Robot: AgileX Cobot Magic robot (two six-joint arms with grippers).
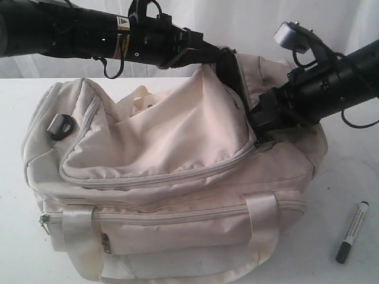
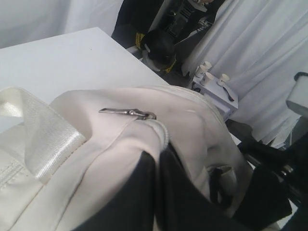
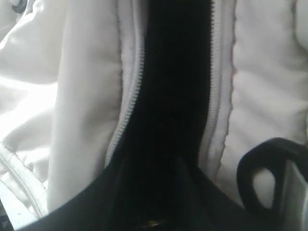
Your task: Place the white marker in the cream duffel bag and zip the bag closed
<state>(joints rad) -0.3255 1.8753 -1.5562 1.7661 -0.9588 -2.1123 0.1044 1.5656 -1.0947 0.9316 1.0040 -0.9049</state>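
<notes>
Two end effectors sit at the top of the bag (image 1: 166, 142). The left end effector (image 1: 230, 66) is pressed together, pinching its lifted fabric. The right end effector (image 1: 261, 125) dips into the opening, tips hidden, grip unreadable. The marker (image 1: 352, 232) lies on the worktop (image 1: 349, 165), at 5 o'clock from the right one, well apart.

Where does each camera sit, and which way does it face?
Exterior view: above the front-pocket side of the cream duffel bag, looking down at it and the white marker on the table; left arm and right arm reach its top.
Left wrist view: on the left arm, looking past the left hand, shut on the bag's flap, toward a zipper pull.
Right wrist view: on the right arm, looking into the open zipper gap; the right hand a dark blur.
Shared: exterior and left wrist views show the right arm.
</notes>
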